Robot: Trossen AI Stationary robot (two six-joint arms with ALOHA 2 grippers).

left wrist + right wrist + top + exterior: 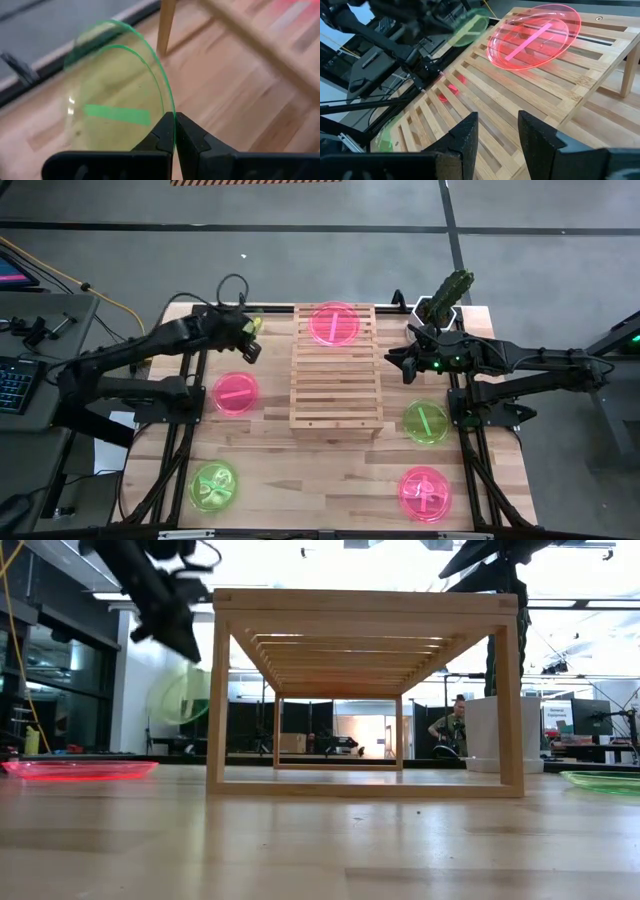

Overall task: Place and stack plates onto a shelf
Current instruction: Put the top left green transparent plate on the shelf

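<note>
Early still: one pink plate on shelf at twelve o'clock, left end effector pinching green plate at ten, right end effector spread and empty, four plates left on worktop.

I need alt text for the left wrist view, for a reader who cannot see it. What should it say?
The left gripper is shut on the rim of a green plate, holding it on edge above the wooden tabletop. A leg of the shelf stands just beyond the plate.
</note>
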